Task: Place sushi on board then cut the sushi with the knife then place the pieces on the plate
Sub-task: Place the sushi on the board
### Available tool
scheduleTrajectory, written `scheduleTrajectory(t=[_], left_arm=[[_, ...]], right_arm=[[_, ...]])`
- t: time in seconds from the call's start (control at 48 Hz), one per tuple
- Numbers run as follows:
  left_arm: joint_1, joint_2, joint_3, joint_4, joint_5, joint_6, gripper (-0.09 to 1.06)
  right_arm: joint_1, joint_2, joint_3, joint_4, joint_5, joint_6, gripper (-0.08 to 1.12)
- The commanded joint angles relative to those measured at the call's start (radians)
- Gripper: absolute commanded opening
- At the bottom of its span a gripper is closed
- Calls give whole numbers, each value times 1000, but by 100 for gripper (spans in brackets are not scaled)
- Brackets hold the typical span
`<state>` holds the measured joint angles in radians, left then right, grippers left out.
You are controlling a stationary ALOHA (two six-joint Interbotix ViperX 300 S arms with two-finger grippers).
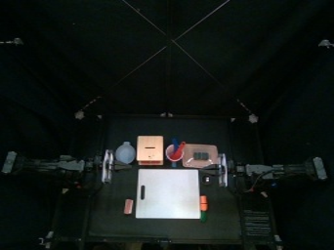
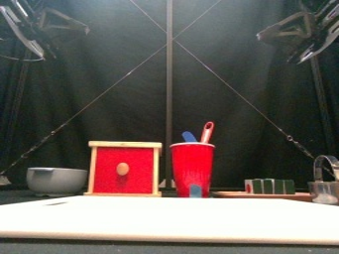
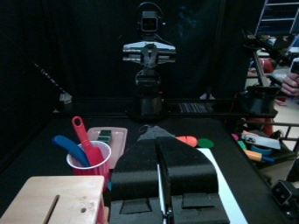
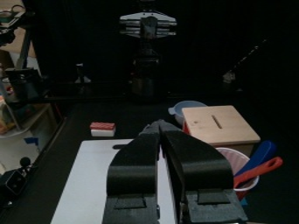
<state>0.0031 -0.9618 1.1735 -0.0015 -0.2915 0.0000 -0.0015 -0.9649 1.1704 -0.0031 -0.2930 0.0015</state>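
Observation:
The dark green sushi roll [image 2: 272, 186] lies on the pink tray [image 2: 236, 194] at the back right, also seen as the tray [image 1: 198, 155] from above. A red cup [image 2: 192, 169] beside it holds the blue and red knives [image 2: 200, 132]. The white cutting board [image 1: 170, 193] lies bare in front. My left gripper [image 1: 107, 164] moves shut high above the board's far left corner, its jaws [image 3: 160, 144] holding nothing. My right gripper [image 1: 224, 166] moves shut high above the far right corner, and in the right wrist view the gripper [image 4: 163, 140] is also empty.
A wooden box with a red drawer front [image 2: 125, 169] stands left of the cup, with the blue-grey bowl [image 2: 57, 180] beyond it. A metal cutter [image 2: 326, 181] sits at the far right. A small pink toy [image 1: 129, 205] lies left of the board and an orange and green toy [image 1: 204, 203] lies right of it.

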Motion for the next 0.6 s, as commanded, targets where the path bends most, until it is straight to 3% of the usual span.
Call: scheduleTrajectory(t=[0.021, 0.208, 0.417, 0.604], left_arm=[[-2, 64, -6, -6, -41, -2, -6], [2, 155, -11, 2, -92, 6, -2], [5, 259, -37, 29, -104, 8, -2], [14, 325, -58, 52, -109, 6, -2]], right_arm=[[-37, 21, -3, 5, 6, 6, 2], [-141, 67, -34, 14, 178, 8, 3], [-316, 156, -137, 8, 468, -8, 7], [-423, 267, -210, -54, 657, -35, 23]])
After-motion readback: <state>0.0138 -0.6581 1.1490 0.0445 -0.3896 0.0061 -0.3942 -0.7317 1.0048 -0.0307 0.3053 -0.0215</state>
